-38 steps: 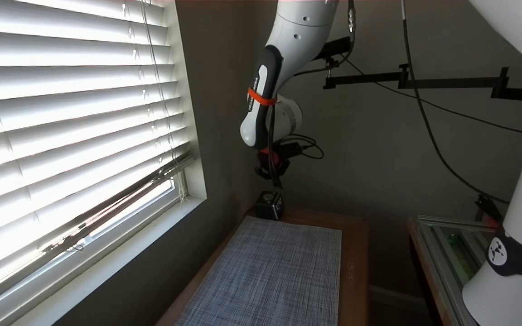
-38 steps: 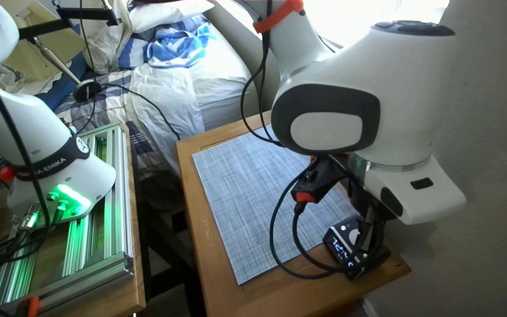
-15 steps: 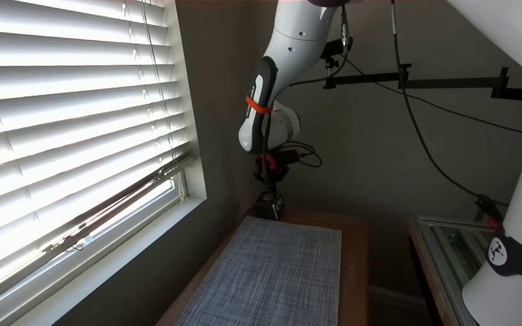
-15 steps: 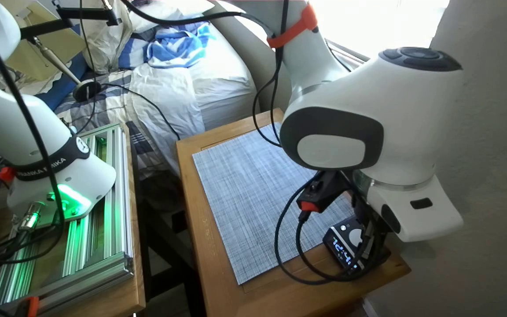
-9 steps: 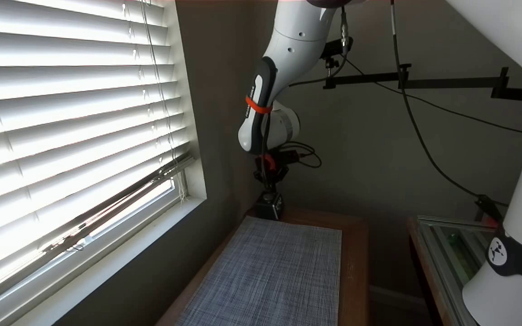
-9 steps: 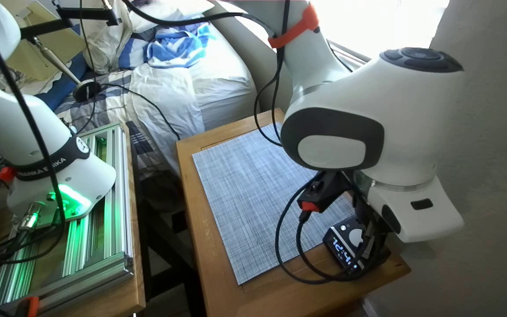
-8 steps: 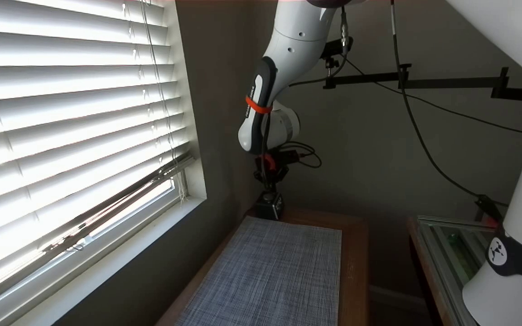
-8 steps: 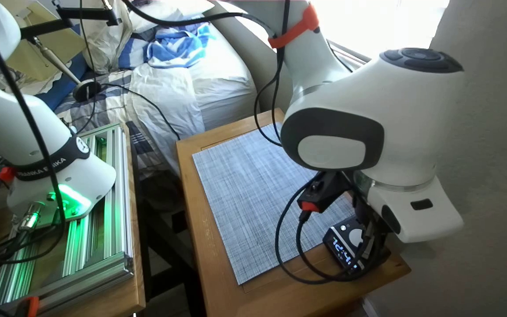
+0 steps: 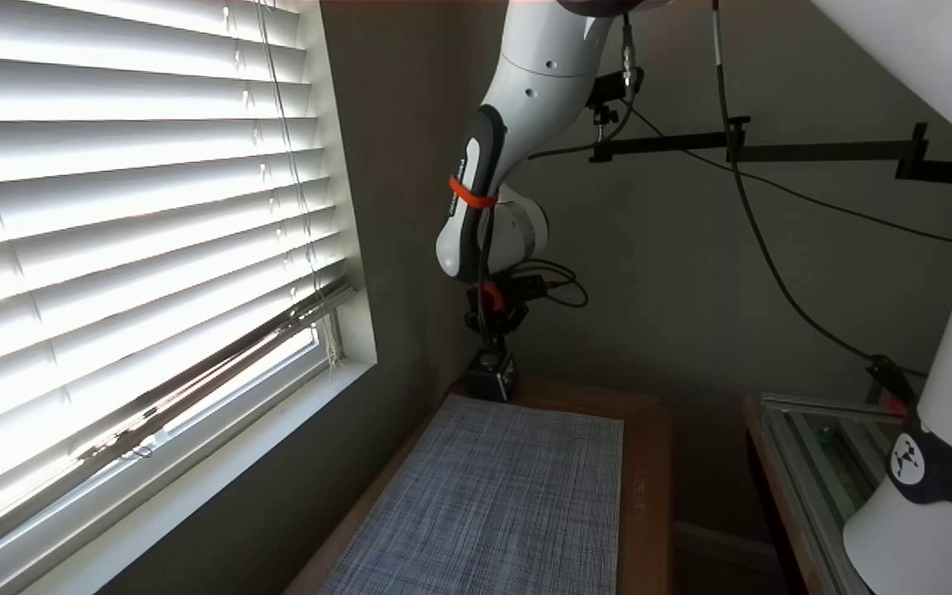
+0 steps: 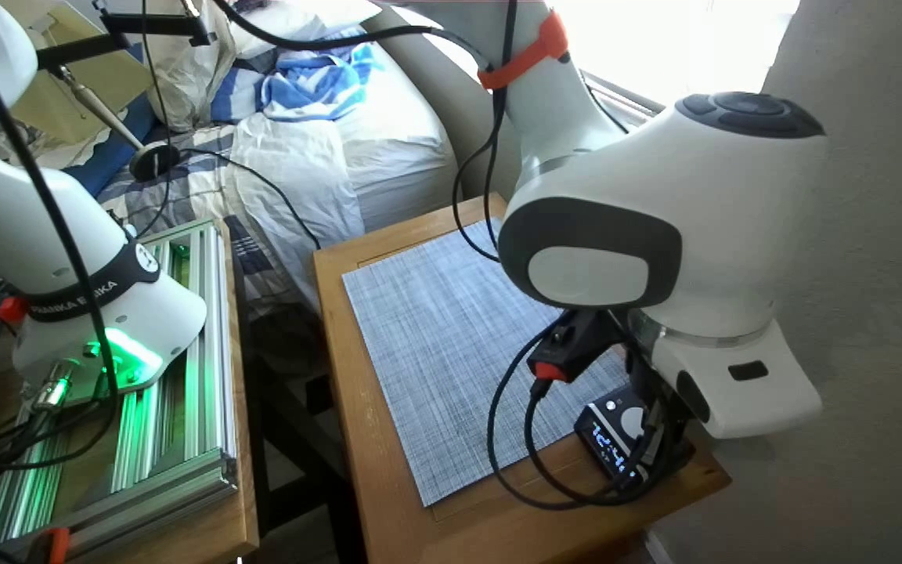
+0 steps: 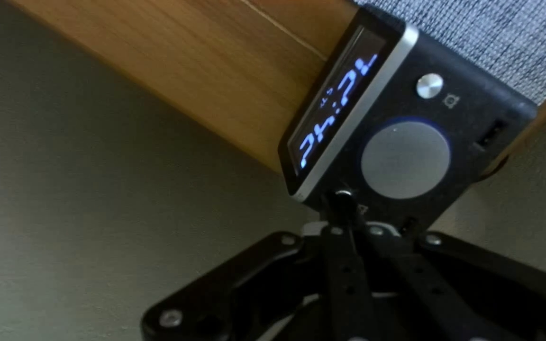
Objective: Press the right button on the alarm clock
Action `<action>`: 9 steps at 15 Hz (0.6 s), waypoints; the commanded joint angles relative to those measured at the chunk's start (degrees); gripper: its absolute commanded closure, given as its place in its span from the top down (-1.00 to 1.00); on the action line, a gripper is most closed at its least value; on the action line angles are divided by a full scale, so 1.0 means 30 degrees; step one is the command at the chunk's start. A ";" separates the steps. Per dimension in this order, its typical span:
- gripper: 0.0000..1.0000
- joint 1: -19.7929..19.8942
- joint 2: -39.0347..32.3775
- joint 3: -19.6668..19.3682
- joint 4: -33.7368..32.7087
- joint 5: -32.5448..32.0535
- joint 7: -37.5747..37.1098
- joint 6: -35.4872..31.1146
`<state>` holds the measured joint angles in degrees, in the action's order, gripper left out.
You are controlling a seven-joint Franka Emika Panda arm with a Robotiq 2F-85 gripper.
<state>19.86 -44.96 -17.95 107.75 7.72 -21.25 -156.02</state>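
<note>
Tool [image 11: 343, 207] is down at the clock [image 11: 391, 106] now; a couple of seconds ago there was a clear gap, and in the last half second it's barely shifted. Fingers [image 11: 346, 279] pressed together, nothing between them, working as a poker. Clock sits upright directly under the tool. Tips are over the right button [image 11: 343, 192], or what I take for it judging from the display side; only a sliver of silver shows past them. So I'd call this the press itself, at contact or just short. Can't tell if the button is actually in, tips hide it. Just ahead of the tips: dial [image 11: 405, 160], close enough to get bumped if the tool drifts. Display [image 11: 338, 99] is lit, left button [image 11: 429, 85] past the dial, uncovered. If the press isn't made, it wants a short straight push down; off-centre could slide or tip the clock. Cable [image 10: 490, 431] loops beside the tool in an exterior view, possible snag on the way out, and the arm [image 10: 701, 211] blocks sight of contact there. Farther out: mat [image 10: 435, 352] just beside the clock, counter [image 10: 373, 470] under both, wall [image 10: 882, 352] near, bed [image 10: 326, 188] and blinds [image 9: 137, 165] well apart, no obstacle.
</note>
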 commanded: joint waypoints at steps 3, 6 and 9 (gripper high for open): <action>-1.00 0.0482 -0.0517 0.0391 -0.0658 0.0810 0.0638 -0.0275; -1.00 0.0520 -0.0507 0.0479 -0.0676 0.0866 0.0658 -0.0298; -1.00 0.0513 -0.0521 0.0528 -0.0704 0.0942 0.0654 -0.0349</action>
<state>20.18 -44.98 -17.45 107.60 8.23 -21.25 -156.02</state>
